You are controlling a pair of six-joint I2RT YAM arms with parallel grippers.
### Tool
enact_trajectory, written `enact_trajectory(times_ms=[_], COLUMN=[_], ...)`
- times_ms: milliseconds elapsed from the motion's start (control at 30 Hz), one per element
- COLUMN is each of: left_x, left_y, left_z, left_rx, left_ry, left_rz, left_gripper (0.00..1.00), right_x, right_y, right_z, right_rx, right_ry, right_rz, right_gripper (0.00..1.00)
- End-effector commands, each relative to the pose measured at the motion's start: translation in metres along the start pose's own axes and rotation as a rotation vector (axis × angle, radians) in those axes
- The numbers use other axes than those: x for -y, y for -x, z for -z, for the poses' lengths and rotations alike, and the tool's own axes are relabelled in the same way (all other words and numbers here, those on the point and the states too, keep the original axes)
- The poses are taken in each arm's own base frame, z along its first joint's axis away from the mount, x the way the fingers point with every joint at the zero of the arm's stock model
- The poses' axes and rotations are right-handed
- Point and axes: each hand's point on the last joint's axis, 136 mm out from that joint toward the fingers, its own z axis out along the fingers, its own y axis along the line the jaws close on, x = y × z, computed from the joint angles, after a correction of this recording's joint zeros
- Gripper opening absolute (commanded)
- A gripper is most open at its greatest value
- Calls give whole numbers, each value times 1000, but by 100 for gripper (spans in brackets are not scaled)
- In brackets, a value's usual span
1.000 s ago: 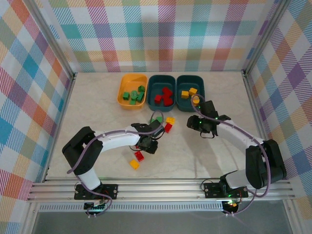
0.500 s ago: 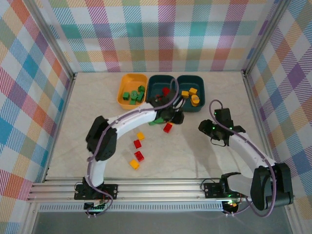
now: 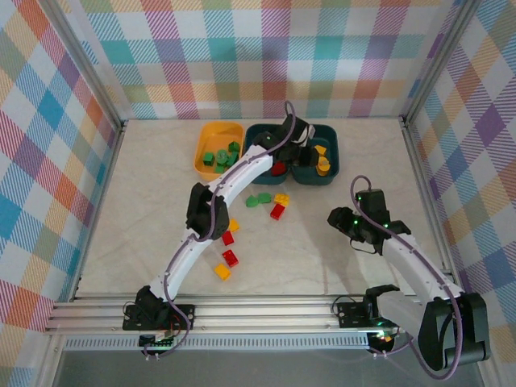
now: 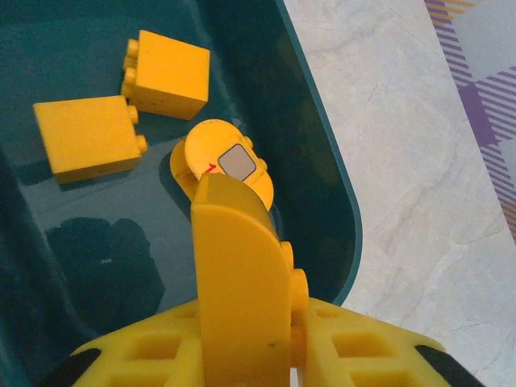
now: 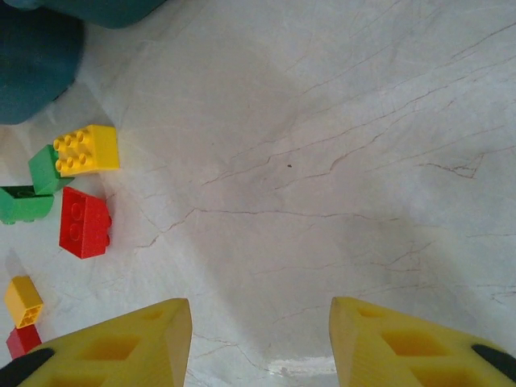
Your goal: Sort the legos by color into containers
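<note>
A smooth yellow arched brick [image 4: 238,306] is clamped between the closed fingers of the left gripper [image 4: 246,347], over the right-hand teal tub [image 4: 318,153] near its rounded rim. Under it in the tub lie two square yellow bricks [image 4: 165,72] and a round yellow piece [image 4: 222,165]. On the tub's near side, loose legos [image 5: 84,222] dot the veined marble table [image 5: 339,161]. The right gripper [image 5: 260,339] gapes wide and empty over bare marble.

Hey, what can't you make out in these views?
Top view: the left arm covers most of the middle teal tub, so its red bricks can't be counted.
Left wrist view: the held yellow brick hides how the left hand grips it.
Right wrist view: a green brick is cut off by the left edge.
</note>
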Motion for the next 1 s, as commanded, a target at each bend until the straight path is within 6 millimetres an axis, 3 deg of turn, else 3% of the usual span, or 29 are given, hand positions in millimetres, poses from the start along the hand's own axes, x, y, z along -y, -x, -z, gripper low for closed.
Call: enact_trajectory(times_ms=[0, 167, 233, 300, 400, 500, 600, 700, 767, 867, 967], left_x=[12, 11, 13, 19, 38, 50, 40, 10, -28, -118, -203], left_y=[15, 19, 24, 30, 44, 55, 50, 36, 20, -24, -96], left_z=[-4, -10, -7, 3, 34, 80, 116, 148, 170, 201, 227], left_rx=[61, 80, 97, 107, 135, 163, 171, 215, 253, 281, 255], left_ry=[-45, -59, -58, -77, -109, -84, 7, 55, 79, 172, 311], left_rz=[27, 42, 42, 39, 17, -29, -21, 72, 202, 508, 776], left_gripper=[34, 51, 63, 67, 68, 69, 70, 72, 75, 78, 78], right_x=[-2, -9, -12, -15, -24, -38, -60, -94, -116, -151, -184], right_y=[-4, 0, 2, 4, 6, 6, -1, -26, -50, -96, -144], right_z=[1, 7, 10, 14, 20, 26, 27, 19, 11, -1, -13], right_rx=[-12, -6, -1, 6, 12, 11, -2, -52, -94, -160, -213], right_ry=[25, 39, 45, 54, 88, 122, 110, 112, 113, 117, 116], right_rz=[0, 25, 31, 36, 48, 85, 197, 367, 479, 654, 828], right_gripper=[48, 51, 51, 51, 51, 51, 52, 55, 57, 59, 58])
